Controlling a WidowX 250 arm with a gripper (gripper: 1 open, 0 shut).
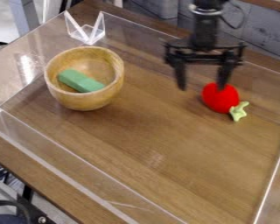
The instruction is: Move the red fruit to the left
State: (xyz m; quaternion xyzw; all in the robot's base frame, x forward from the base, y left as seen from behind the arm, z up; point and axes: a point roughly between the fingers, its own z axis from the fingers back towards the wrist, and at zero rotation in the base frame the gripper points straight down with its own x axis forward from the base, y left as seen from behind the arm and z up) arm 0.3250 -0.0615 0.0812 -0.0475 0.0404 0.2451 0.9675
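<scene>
The red fruit [220, 96] lies on the wooden table at the right, its light green leafy stem [238, 110] pointing to the lower right. My gripper [206, 81] hangs just above and slightly left of it, pointing down. Its two dark fingers stand wide apart, one near the fruit's left side and one above its right side. Nothing is held between them.
A wooden bowl [85, 96] with a flat green block [80, 82] inside stands at the left. Clear plastic walls [271, 188] ring the wooden table surface [154, 140]. A folded clear piece [87, 28] stands at the back left corner.
</scene>
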